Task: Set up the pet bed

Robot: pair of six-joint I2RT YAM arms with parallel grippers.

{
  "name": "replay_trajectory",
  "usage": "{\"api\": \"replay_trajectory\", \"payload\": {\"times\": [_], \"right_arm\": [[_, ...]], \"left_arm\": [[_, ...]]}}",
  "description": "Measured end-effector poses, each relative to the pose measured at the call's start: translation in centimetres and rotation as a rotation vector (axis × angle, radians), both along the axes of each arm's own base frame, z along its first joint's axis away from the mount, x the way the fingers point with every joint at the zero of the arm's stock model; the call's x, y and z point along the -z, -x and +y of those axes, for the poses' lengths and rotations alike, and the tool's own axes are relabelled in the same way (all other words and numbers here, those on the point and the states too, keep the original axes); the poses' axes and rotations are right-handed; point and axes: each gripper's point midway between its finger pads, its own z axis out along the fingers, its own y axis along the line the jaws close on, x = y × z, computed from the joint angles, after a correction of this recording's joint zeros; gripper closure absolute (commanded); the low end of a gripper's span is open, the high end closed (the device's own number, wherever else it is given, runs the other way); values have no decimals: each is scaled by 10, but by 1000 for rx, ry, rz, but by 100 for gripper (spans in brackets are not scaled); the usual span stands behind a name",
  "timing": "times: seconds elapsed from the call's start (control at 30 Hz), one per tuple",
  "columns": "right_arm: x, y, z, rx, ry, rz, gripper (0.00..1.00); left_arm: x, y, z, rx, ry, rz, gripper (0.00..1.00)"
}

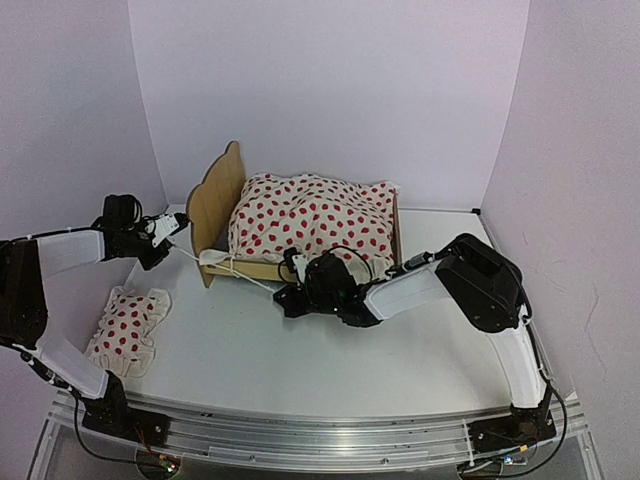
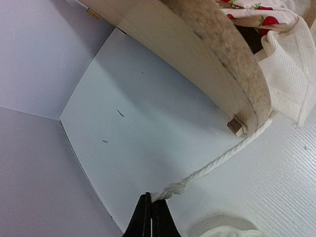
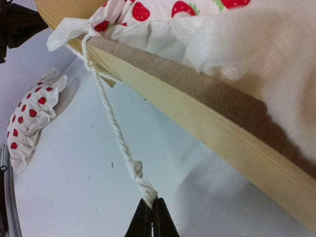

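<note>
Pet bed (image 1: 215, 200) with cord (image 3: 112, 118) ends held
Wrist views alone show left gripper (image 2: 151, 196) and right gripper (image 3: 152, 201) clamped on cord; overhead, pillow (image 1: 128, 325) at eight o'clock.

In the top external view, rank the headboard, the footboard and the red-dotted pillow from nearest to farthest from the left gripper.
From the left gripper:
1. Headboard, just to its right.
2. Pillow, at the front left.
3. Footboard, far off to the right.
</note>
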Motion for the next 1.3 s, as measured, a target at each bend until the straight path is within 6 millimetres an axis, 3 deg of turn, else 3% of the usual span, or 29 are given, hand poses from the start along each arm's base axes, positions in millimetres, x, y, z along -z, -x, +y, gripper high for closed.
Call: {"api": "replay_trajectory", "payload": {"times": [0.27, 0.33, 0.4, 0.43, 0.67, 0.77, 0.9, 0.97, 1.1, 1.2, 1.3], "right_arm": [[14, -4, -3, 38, 6, 21, 100], [16, -4, -4, 36, 17, 22, 91], [20, -1, -6, 22, 39, 30, 70], [25, 2, -7, 6, 63, 38, 65], [26, 36, -15, -123, 94, 113, 52], [7, 57, -28, -177, 108, 153, 48], [-48, 67, -42, -191, 126, 148, 47], [-85, 60, -47, -163, 130, 130, 47], [-146, 21, -66, -25, 115, 75, 42], [-156, -5, -95, 96, 141, 69, 39], [-142, -21, -123, 190, 199, 116, 38]], "left_arm": [[1, -1, -3, 6, 26, 7, 100], [2, 2, -6, 24, 37, 21, 100], [7, 9, -10, 51, 50, 53, 91], [9, 12, -11, 62, 49, 66, 85], [20, 60, -32, 191, 84, 171, 51], [9, 86, -40, 256, 94, 160, 40], [-20, 115, -57, 368, 122, 101, 37], [-35, 127, -77, 429, 159, 78, 38], [-59, 154, -159, 623, 219, 80, 39], [-64, 158, -208, 706, 256, 126, 39], [-53, 121, -232, 655, 260, 177, 47]]}}
